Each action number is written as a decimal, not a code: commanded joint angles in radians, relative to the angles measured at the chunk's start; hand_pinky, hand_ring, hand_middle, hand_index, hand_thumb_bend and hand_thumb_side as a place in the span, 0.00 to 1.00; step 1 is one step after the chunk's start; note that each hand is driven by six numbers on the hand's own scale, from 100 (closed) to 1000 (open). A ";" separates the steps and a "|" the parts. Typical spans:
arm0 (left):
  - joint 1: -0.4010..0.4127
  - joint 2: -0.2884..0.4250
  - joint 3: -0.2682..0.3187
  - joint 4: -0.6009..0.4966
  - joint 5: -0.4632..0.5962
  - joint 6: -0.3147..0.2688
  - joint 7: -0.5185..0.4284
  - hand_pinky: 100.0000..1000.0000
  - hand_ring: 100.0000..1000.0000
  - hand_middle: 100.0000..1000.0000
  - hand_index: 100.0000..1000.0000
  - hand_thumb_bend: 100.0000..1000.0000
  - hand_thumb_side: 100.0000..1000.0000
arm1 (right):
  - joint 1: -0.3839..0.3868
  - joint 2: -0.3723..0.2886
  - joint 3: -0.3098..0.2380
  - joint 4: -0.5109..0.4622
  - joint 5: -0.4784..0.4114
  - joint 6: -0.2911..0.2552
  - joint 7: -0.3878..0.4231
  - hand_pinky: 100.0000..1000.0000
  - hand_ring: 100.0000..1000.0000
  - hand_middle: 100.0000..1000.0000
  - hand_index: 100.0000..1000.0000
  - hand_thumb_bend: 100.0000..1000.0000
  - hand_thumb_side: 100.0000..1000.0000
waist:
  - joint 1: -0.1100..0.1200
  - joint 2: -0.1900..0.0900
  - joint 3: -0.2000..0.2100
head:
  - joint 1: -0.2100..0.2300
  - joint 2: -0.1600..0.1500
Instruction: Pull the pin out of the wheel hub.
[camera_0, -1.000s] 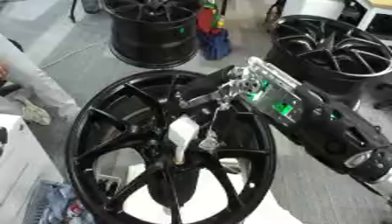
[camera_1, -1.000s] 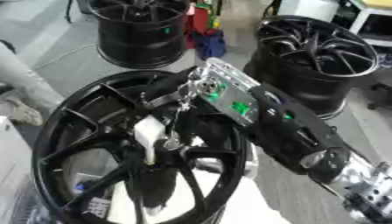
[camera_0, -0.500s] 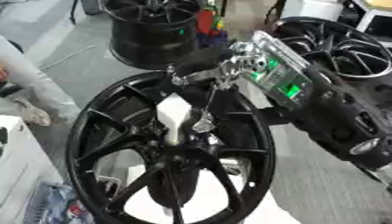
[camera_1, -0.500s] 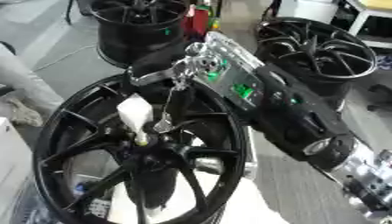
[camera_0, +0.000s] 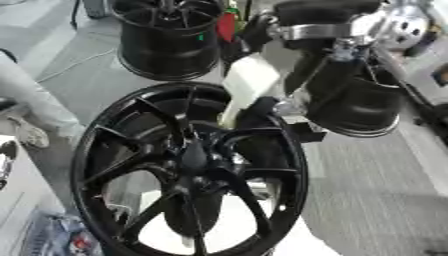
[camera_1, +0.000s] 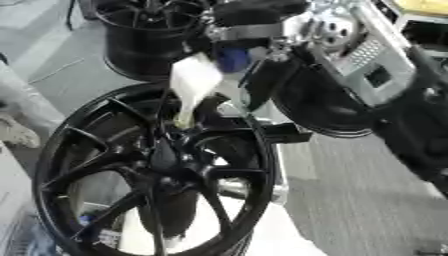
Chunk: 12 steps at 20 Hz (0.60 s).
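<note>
**Pin is hanging clear above the hub**

The right robot hand (camera_1: 254, 30) is coming in from the top of the view, and it is holding the pin (camera_0: 247, 85), a pale, tapered piece with its wide end up by the fingers and its narrow tip pointing down. The fingers are closing on that upper end, though blur is making the exact hold hard to read. The tip is hanging just above the centre of the wheel (camera_0: 188, 167), close to the hub (camera_0: 194, 156) but apart from it, a little up and to the right of the middle. The wheel is black, with slender spokes fanning out from the hub, and it is lying face up on a white tabletop (camera_1: 271, 235). Behind it, two more black wheels are standing on the grey floor: one (camera_0: 166, 37) at upper left, another (camera_0: 354, 100) at right behind the arm. The left robot hand is showing only partly, at the far left edge of the left eye view.
</note>
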 joint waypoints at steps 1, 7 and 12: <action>-0.005 0.011 0.015 -0.015 0.000 -0.002 0.013 0.52 0.55 0.57 0.68 0.37 0.13 | 0.163 -0.110 -0.144 -0.030 -0.030 0.039 -0.149 0.60 0.55 0.54 0.68 0.09 0.11 | 0.012 -0.002 -0.016 | 0.017 -0.004; -0.004 0.003 0.027 -0.018 0.001 -0.002 0.025 0.52 0.55 0.57 0.68 0.37 0.13 | 0.587 0.032 -0.377 0.149 0.104 0.104 -0.451 0.69 0.65 0.71 0.82 0.17 0.19 | 0.023 0.012 -0.049 | 0.040 -0.009; -0.006 -0.004 0.029 -0.018 0.002 -0.003 0.027 0.52 0.55 0.57 0.68 0.37 0.13 | 0.707 0.189 -0.490 0.240 0.309 0.173 -0.586 0.89 0.87 0.93 0.93 0.24 0.31 | 0.030 0.017 -0.059 | 0.044 -0.009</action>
